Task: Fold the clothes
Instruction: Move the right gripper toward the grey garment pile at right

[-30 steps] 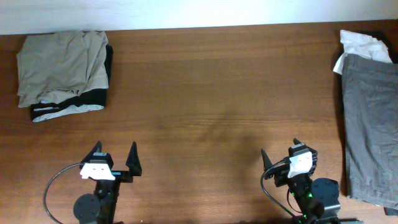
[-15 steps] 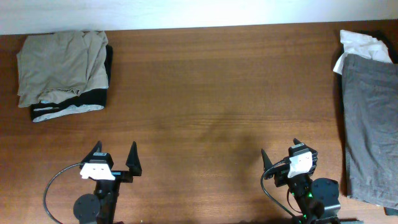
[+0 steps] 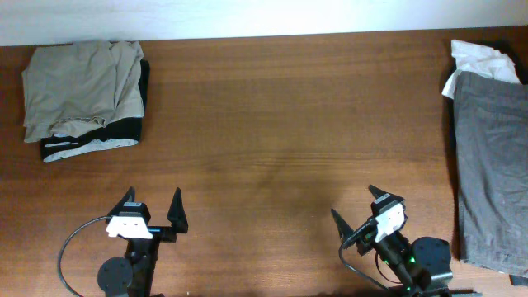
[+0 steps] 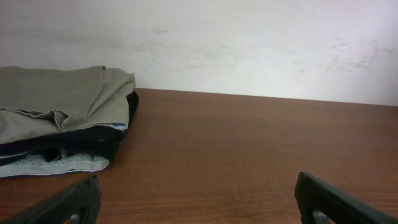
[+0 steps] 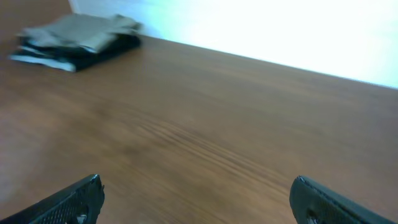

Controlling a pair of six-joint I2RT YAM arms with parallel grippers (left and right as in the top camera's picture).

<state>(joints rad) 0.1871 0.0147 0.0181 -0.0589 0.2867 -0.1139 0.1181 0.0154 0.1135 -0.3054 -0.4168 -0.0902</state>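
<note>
Brown wood-grain bench [image 3: 272,124] under me, grain running left-right in the overhead view, with a faint darker patch near the middle. Its far edge meets a white wall [image 3: 247,16]. Left wrist view: wall has faint grey scuffs. Right wrist view: blurred, wall washed out bright.

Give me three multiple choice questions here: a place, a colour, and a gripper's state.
1. Where is the beige-topped stack on the table?
A. far corner, robot's left side. B. centre. C. near edge, robot's right side.
2. What colour is the long garment along the robot's right side?
A. red. B. blue. C. grey.
3. How is the right gripper?
A. shut on cloth. B. open, empty. C. out of view.
Answers: 1 A, it lies far beyond the left gripper. 2 C, it is plainly grey. 3 B, its jaws stand apart over bare wood.
</note>
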